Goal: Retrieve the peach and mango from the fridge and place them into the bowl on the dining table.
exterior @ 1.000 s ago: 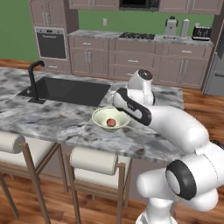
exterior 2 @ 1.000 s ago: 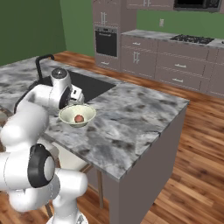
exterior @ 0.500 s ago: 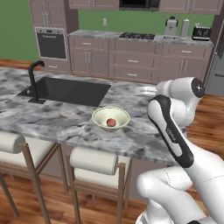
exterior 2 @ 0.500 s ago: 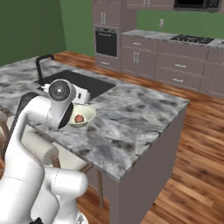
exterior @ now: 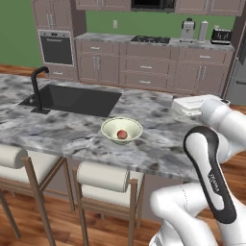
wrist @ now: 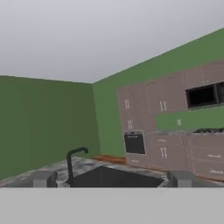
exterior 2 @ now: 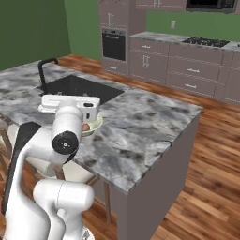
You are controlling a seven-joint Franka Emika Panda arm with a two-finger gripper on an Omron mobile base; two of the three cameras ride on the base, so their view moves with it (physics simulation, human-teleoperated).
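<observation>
Green walls and brown cabinets (exterior: pixel 144 69) surround the marbled grey worktop (exterior: pixel 158 139), which has a dark sink (exterior: pixel 77 98) and a black faucet (exterior: pixel 37 89). Near the front edge of the worktop stands the cream bowl (exterior: pixel 121 129) with one reddish round fruit (exterior: pixel 122 135) inside it. In the hand view the end effector (wrist: pixel 111 178) is spread wide with nothing between its fingertips (wrist: pixel 41 178), and it looks across the sink toward the wall oven (wrist: pixel 134 143).
</observation>
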